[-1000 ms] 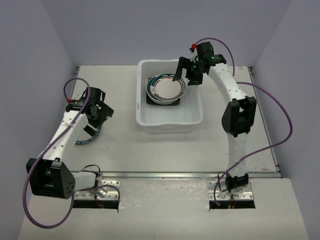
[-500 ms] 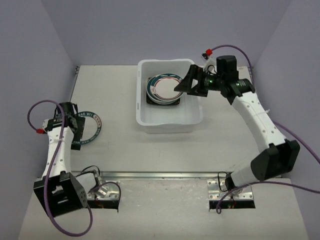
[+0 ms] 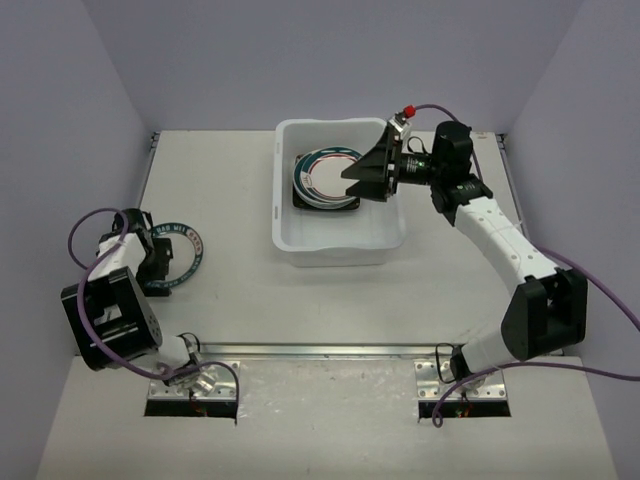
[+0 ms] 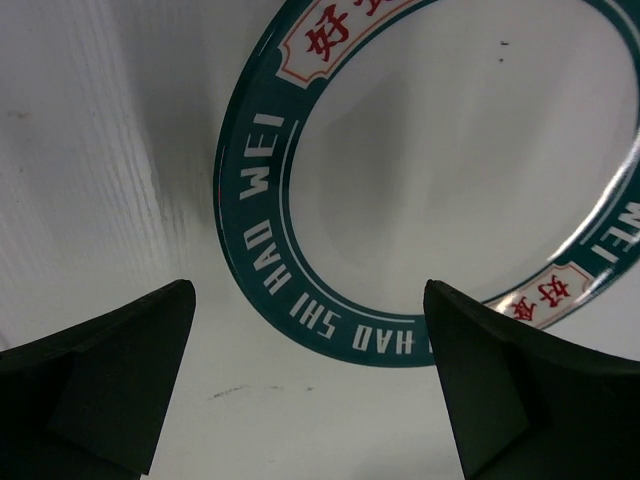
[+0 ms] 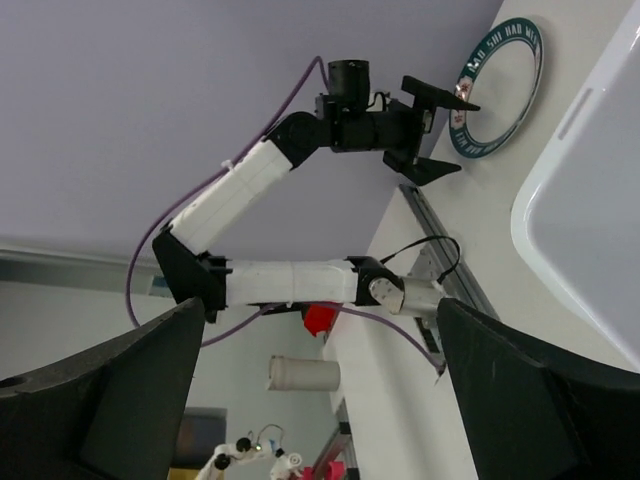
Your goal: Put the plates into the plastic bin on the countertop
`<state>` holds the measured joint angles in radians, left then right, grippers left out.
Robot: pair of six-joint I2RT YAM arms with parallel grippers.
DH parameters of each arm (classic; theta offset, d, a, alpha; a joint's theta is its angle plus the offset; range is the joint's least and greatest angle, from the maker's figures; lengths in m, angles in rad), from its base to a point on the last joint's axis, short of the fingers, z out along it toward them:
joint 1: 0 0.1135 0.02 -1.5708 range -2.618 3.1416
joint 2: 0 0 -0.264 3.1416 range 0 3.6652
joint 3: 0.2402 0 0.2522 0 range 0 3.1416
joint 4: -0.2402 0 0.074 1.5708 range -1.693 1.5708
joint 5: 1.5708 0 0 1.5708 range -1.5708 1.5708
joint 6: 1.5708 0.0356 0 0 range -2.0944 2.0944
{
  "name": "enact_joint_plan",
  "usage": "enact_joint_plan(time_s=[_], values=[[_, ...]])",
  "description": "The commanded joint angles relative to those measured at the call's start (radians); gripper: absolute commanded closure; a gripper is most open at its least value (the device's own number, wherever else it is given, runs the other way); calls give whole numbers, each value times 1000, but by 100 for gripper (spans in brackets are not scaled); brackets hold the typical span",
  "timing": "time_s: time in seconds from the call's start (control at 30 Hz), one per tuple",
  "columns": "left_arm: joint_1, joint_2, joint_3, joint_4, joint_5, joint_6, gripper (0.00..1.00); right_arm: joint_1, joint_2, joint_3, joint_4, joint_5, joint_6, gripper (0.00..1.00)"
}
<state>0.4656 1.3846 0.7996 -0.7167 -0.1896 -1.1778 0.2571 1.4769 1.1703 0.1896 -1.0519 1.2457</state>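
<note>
The plastic bin stands at the middle of the countertop. In it a round teal-rimmed plate lies on a square black plate. My right gripper is open and empty, held above the bin's right half. Another teal-rimmed plate lies flat on the countertop at the left. My left gripper is open at that plate's left edge and partly hides it. In the left wrist view the plate lies just ahead of my open left gripper, untouched.
A metal rail runs along the near edge of the countertop. Purple walls close in the back and both sides. The right wrist view shows the left arm, the plate on the table and the bin's rim.
</note>
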Motion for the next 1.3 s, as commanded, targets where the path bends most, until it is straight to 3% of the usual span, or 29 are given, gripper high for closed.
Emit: enact_joint_plan(time_s=[0.0,0.03,0.1,0.23,0.27,0.47,0.6,0.87,0.97,1.03,1.27], values=[[2,76,-1,56,-2,16,14,7,-32,272,-493,178,-420,1],[2,82,-2,46,-8,10,15,10,-32,305,-556,295,-482,1],[-2,83,-13,41,-14,2,18,8,-38,334,-622,349,-550,1],[-4,85,-39,69,-10,-5,44,8,-40,342,-634,369,-563,1],[-4,98,-37,72,-4,-5,57,10,-37,342,-633,366,-559,1],[-5,160,-48,89,30,0,71,8,-38,366,-643,385,-567,1],[-5,168,-64,110,40,6,98,10,-44,374,-650,388,-575,1],[-6,-45,-80,232,113,32,100,7,-50,376,-649,396,-583,1],[-5,-137,-114,365,171,70,100,7,-62,363,-624,403,-581,1],[-5,-178,-127,453,229,73,100,1,-91,308,-555,404,-553,1],[-5,-242,-98,505,315,52,100,-57,-88,150,-246,157,-253,1]])
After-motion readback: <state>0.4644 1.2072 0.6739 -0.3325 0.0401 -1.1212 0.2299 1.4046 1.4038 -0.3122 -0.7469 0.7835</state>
